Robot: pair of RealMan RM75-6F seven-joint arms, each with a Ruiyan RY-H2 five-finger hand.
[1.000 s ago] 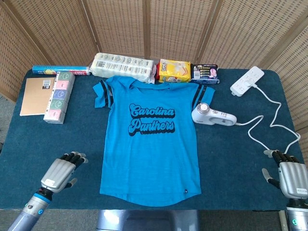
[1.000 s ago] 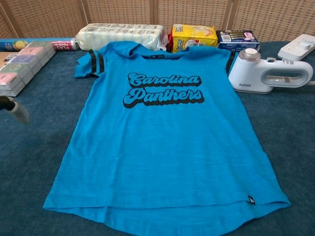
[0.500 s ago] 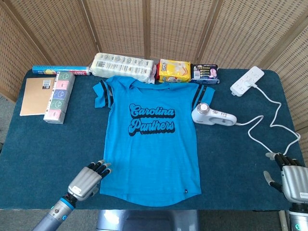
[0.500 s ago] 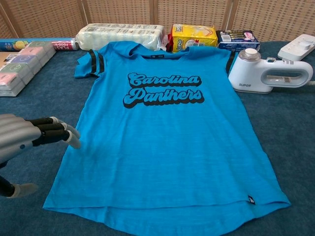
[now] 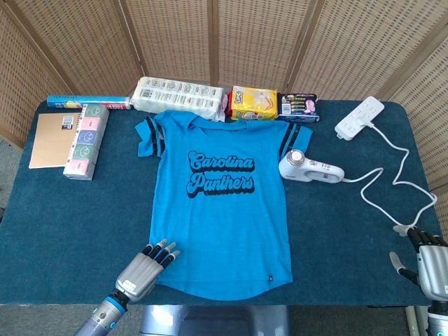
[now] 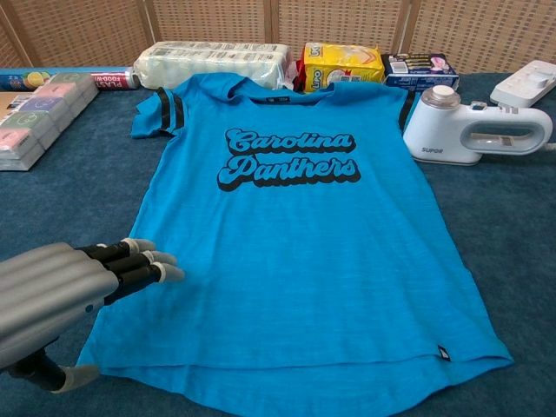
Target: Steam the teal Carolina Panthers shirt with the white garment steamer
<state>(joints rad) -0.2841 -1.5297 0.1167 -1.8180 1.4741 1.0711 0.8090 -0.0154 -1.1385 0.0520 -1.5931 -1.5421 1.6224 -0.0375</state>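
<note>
The teal Carolina Panthers shirt (image 5: 222,199) (image 6: 295,234) lies flat and face up in the middle of the blue table. My left hand (image 5: 148,264) (image 6: 65,295) is flat, fingers extended, at the shirt's lower left hem; it holds nothing, and I cannot tell whether it touches the cloth. The white garment steamer (image 5: 308,168) (image 6: 473,129) lies on its side just right of the shirt's right sleeve, its cord running right. My right hand (image 5: 428,262) hovers at the table's near right corner, far from the steamer, fingers extended and holding nothing; the chest view does not show it.
A white power strip (image 5: 360,117) lies at the back right with its cable (image 5: 399,178) looping toward my right hand. Along the back edge sit a white pack (image 5: 180,96), a yellow pack (image 5: 253,103) and a dark box (image 5: 298,106). A notebook (image 5: 54,138) and pastel box (image 5: 87,140) lie left.
My left hand has swept right from the bare table to the shirt's lower left hem. My right hand has drifted slightly toward the near right corner. Shirt and steamer have not moved.
</note>
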